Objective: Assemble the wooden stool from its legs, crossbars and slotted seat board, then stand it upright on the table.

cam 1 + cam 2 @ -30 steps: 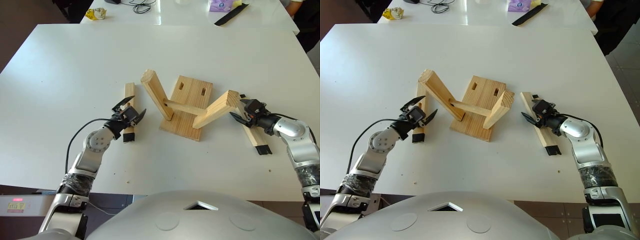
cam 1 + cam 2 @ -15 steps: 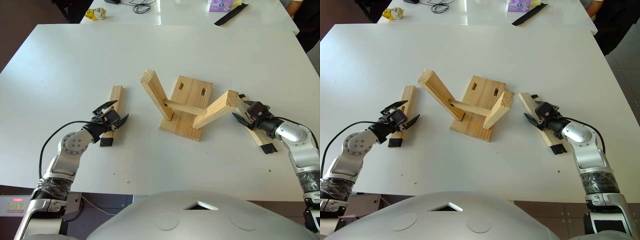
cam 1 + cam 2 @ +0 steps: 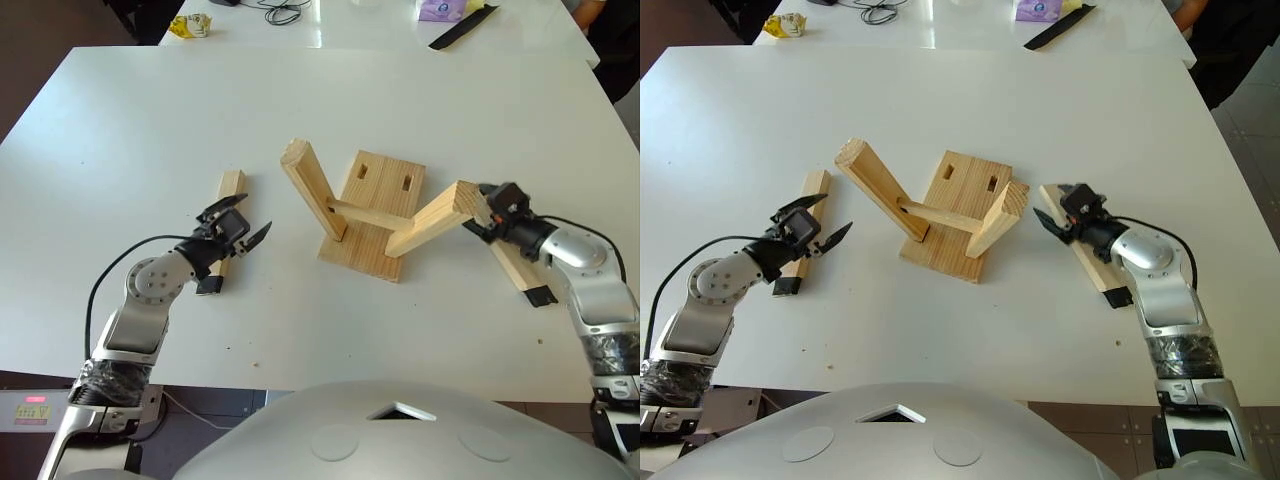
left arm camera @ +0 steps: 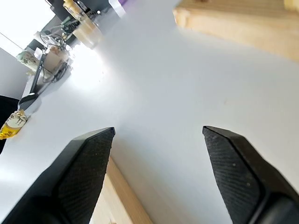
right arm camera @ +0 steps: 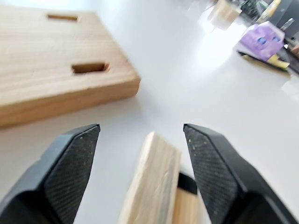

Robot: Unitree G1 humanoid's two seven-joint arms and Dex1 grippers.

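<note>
Advanced the right gripper [image 5: 141,128] along the loose right leg [image 3: 518,268] to its upper end over the last half second. Shifted the left gripper [image 4: 159,129] slightly off the loose left leg [image 3: 229,188], toward the stool parts. Left both loose legs where they lay.

Found the seat board [image 3: 362,252] flat near the table's middle: pale planed wood, rectangular, with two narrow slots [image 3: 362,171] open at its far end. Found two square-section legs leaning on it, the left tilted leg [image 3: 313,188] and the right tilted leg [image 3: 430,220], tops splayed apart, joined low down by a thin crossbar [image 3: 368,213]. Could not tell whether their lower ends sat in slots.

Found each loose leg flat on the table [image 3: 150,120], one on either side of the board, each with a black cap [image 3: 207,286] on its near end.

Found the right gripper spread wide astride the loose right leg's upper end, not clamped on it, just beside the right tilted leg's top. Found the left gripper spread wide over bare tabletop, holding nothing, just beside the loose left leg.

Noted a smooth, glossy white tabletop. Noted a second white table [image 3: 350,30] behind, carrying cables [image 3: 285,12], a yellow packet [image 3: 192,27] and a purple pack [image 3: 440,10].
</note>
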